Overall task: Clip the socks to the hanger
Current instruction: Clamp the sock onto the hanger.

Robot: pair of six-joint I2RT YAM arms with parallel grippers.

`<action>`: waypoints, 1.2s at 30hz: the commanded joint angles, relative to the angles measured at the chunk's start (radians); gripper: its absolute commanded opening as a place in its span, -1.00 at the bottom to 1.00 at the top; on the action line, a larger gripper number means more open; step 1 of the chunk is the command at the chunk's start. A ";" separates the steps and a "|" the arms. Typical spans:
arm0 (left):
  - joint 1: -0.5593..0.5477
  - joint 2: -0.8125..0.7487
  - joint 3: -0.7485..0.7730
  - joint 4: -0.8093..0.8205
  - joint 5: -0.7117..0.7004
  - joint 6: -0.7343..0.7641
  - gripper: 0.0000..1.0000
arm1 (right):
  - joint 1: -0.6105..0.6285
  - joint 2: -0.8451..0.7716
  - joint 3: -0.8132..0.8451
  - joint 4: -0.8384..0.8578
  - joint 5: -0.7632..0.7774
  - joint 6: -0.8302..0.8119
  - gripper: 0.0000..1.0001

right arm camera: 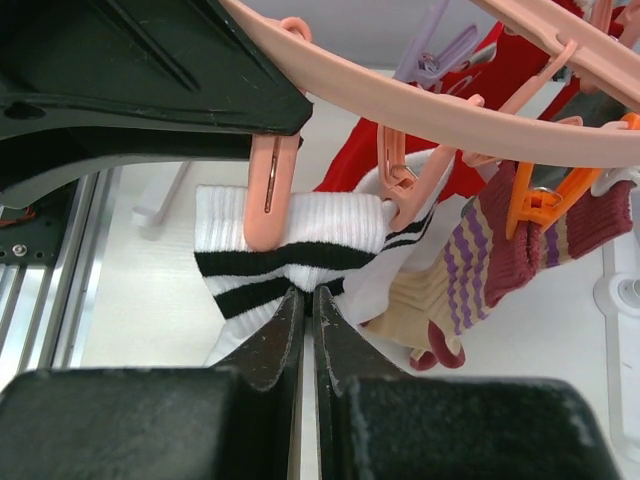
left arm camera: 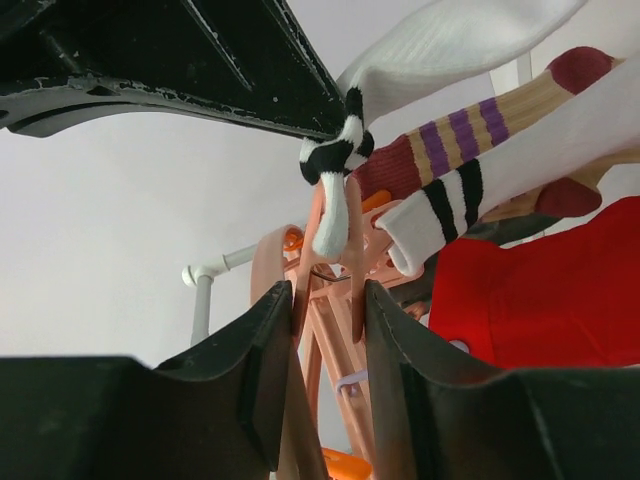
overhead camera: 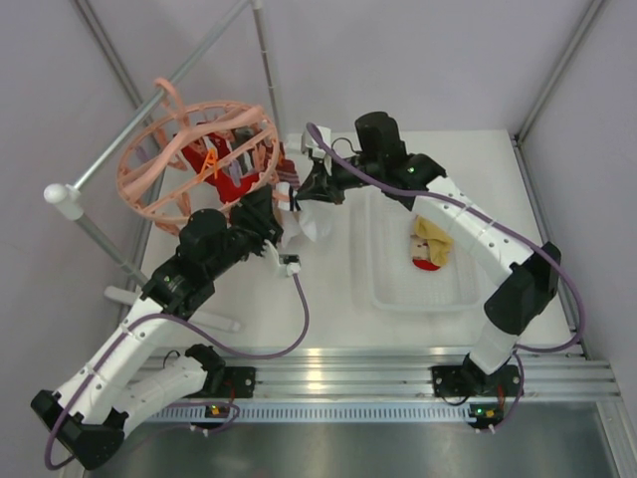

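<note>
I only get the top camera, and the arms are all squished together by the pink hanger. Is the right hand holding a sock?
Observer: Yes. The right wrist view shows the right gripper shut on the cuff of the white sock with black stripes.
Operator: Is a clip on it?
Observer: A peach clip hanging from the hanger sits over the cuff's top edge.
Operator: What's the left hand doing?
Observer: In the left wrist view the left gripper has a finger on each side of a clip's handles, seemingly that same clip, and striped sock fabric is caught in the clip's mouth.
</note>
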 commanded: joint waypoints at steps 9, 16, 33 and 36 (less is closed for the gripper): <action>-0.008 -0.034 0.010 0.020 0.076 -0.084 0.33 | 0.019 0.026 0.055 0.025 0.019 -0.017 -1.00; -0.008 -0.100 0.085 -0.126 0.172 -0.203 0.45 | -0.021 0.051 0.070 0.074 0.055 0.031 -1.00; -0.008 -0.181 0.083 -0.196 0.081 -0.396 0.22 | -0.051 0.055 0.067 0.161 0.085 0.124 -1.00; -0.008 -0.197 0.064 -0.184 0.071 -0.404 0.21 | -0.051 0.051 0.052 0.181 0.102 0.136 -0.89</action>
